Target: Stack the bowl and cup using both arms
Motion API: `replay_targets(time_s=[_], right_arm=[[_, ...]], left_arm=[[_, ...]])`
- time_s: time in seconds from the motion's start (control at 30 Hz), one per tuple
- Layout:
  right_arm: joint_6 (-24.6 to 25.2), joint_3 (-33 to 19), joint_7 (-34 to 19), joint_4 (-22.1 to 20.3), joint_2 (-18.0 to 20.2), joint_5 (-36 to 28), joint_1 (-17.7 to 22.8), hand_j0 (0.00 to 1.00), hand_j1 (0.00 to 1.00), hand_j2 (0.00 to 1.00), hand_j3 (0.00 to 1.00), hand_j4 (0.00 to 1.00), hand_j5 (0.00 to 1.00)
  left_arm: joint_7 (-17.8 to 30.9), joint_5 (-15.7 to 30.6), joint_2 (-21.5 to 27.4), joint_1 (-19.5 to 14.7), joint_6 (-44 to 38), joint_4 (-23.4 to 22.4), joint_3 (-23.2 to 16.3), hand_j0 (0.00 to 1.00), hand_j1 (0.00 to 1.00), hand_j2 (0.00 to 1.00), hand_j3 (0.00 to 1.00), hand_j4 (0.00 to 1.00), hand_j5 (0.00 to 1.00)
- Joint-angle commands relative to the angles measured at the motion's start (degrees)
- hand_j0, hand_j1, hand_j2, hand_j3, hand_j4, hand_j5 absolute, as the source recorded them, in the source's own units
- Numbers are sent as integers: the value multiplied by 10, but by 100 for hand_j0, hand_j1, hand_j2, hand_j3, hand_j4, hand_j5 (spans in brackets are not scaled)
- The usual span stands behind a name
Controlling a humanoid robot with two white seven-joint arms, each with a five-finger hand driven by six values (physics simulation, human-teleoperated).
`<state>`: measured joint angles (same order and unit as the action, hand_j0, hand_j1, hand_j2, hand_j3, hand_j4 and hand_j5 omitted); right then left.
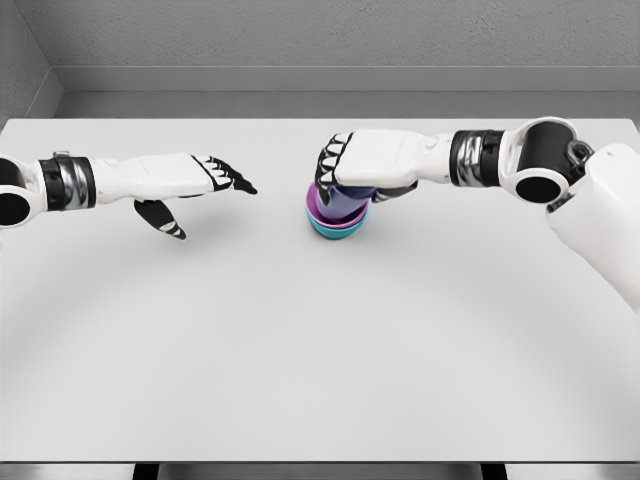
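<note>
Your right hand [350, 170] is clamped on the blue cup [345, 201], which sits in the stacked bowls [336, 222] near the table's [300, 360] far edge; your left hand [185, 185] hovers with fingers spread.

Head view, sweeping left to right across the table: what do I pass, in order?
left hand, open with fingers extended → stack of teal bowl, purple bowl and blue cup, with the right hand wrapped on the cup from above → right forearm and elbow.
</note>
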<state>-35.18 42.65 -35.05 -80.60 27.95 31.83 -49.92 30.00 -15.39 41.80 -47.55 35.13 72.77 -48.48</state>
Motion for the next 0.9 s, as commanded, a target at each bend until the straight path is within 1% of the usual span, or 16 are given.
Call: replay_targets(time_s=[0.0, 0.03, 0.1, 0.13, 0.4, 0.43, 0.5, 0.53, 0.57, 0.6, 0.63, 0.67, 0.73, 0.77, 0.8, 0.87], right_arm=[[2, 0, 1, 0, -3, -3, 0, 60, 60, 60, 60, 60, 60], [2, 0, 1, 0, -3, -3, 0, 62, 62, 62, 62, 62, 62], [2, 0, 1, 0, -3, -2, 0, 89, 89, 89, 89, 89, 89], [2, 0, 1, 0, -3, -2, 0, 99, 99, 99, 99, 99, 99], [2, -9, 1, -3, -3, -6, -6, 100, 100, 100, 100, 100, 100], [2, -25, 1, -6, -1, -9, -6, 100, 100, 100, 100, 100, 100], [2, -81, 1, -6, 3, -12, -4, 100, 100, 100, 100, 100, 100], [2, -92, 1, -6, 7, -12, -2, 100, 100, 100, 100, 100, 100], [2, -106, 1, -6, 15, -23, 5, 100, 100, 100, 100, 100, 100], [2, -140, 1, -5, 23, -49, 20, 100, 100, 100, 100, 100, 100], [2, -173, 1, -3, 37, -57, 35, 100, 100, 100, 100, 100, 100], [2, -179, 1, 10, 43, -57, 50, 100, 100, 100, 100, 100, 100], [2, -179, 1, 97, 47, -55, 59, 100, 100, 100, 100, 100, 100], [2, -195, 1, 153, 47, -53, 59, 100, 100, 100, 100, 100, 100], [2, -202, 1, 185, 47, -50, 59, 100, 100, 100, 100, 100, 100], [2, -202, 1, 221, 47, -48, 60, 100, 100, 100, 100, 100, 100]], left_arm=[[0, 4, 0, 0, -1, 0, 1, 100, 100, 100, 100, 100, 100], [0, 4, 0, 0, -1, 0, 1, 100, 100, 100, 100, 100, 100], [0, 4, 0, 0, -1, 0, 1, 100, 100, 100, 100, 100, 100], [0, 4, 0, 0, -1, 0, 1, 100, 100, 100, 100, 100, 100], [0, 4, 0, 0, -1, 0, 1, 100, 100, 100, 100, 100, 100], [0, 4, 0, 0, -1, 0, 1, 100, 100, 100, 100, 100, 100], [0, 4, 0, 0, -1, 0, 1, 100, 100, 100, 100, 100, 100], [0, 4, 0, 0, -1, 0, 1, 100, 100, 100, 100, 100, 100], [0, 4, 0, 0, -1, 0, 1, 100, 100, 100, 100, 100, 100], [0, 4, 0, 0, -1, 0, 1, 100, 100, 100, 100, 100, 100], [0, 4, 0, 0, -1, 0, 1, 100, 100, 100, 100, 100, 100], [0, 4, 1, 1, -1, 0, 1, 100, 100, 100, 100, 100, 100], [-1, 6, 1, 7, -1, -10, 4, 100, 100, 100, 100, 100, 100], [-1, 7, 1, 8, -1, -11, 4, 100, 100, 100, 100, 100, 100], [-2, 9, 1, 10, -1, -14, 4, 100, 100, 100, 100, 100, 100], [-2, 10, 1, 10, -1, -20, 5, 100, 100, 100, 100, 100, 100]])
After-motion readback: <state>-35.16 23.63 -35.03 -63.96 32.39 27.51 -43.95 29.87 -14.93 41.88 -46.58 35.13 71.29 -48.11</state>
